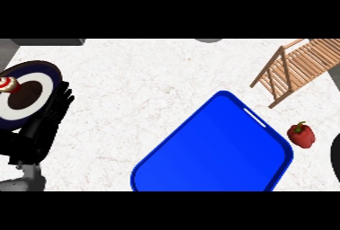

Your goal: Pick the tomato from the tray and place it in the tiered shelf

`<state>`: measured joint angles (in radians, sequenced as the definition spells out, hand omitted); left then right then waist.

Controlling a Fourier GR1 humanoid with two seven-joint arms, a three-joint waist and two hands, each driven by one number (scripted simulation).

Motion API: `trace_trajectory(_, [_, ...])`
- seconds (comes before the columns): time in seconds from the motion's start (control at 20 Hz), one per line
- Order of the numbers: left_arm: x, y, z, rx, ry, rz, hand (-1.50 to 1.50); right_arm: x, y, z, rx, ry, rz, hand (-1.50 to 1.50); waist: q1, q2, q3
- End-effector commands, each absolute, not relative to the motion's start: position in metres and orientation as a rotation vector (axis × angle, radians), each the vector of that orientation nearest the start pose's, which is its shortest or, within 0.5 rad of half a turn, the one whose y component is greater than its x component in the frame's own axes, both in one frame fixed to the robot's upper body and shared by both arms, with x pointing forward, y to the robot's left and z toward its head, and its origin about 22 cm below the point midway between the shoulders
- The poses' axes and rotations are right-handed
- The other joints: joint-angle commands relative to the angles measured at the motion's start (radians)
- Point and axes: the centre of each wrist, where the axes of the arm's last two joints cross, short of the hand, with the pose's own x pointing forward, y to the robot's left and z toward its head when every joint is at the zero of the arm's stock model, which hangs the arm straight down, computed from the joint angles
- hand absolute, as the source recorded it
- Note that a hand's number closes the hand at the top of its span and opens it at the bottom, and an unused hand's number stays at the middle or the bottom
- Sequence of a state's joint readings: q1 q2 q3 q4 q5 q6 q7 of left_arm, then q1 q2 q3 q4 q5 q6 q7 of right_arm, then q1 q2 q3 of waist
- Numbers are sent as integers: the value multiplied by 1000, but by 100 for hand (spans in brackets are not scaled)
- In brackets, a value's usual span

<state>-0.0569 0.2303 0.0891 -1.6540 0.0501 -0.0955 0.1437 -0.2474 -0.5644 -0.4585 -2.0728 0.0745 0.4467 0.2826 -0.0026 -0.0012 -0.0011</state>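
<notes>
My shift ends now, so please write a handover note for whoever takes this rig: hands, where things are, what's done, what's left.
Left robot hand: open, resting at the view's left beside the plate, holding nothing.
Right robot hand: only a dark sliver at the right edge; state unclear.
Blue tray: nothing shows on it. No tomato visible; a red stemmed vegetable lies on the counter right of the tray.
Tiered shelf: upper right, nothing seen in it.
Done: nothing placed. Left: find the item, pick it, shelf it.
</notes>
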Motion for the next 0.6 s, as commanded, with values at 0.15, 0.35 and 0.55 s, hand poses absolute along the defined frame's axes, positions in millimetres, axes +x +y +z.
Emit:
trace_trajectory(0.15, [258, 282, 60, 101, -1568, -202, 0, 253, -333, 248, -302, -1931, 390, 150, 23, 2, 0])
trace_trajectory(0.35, [257, 259, 65, 117, -1585, -190, 0, 275, -326, 235, -4, -1912, 177, 150, 18, 0, 2])
trace_trajectory(0.55, [250, 295, 50, 131, -1568, -194, 0, 289, -342, 275, 26, -1910, 152, 150, 10, 1, 1])
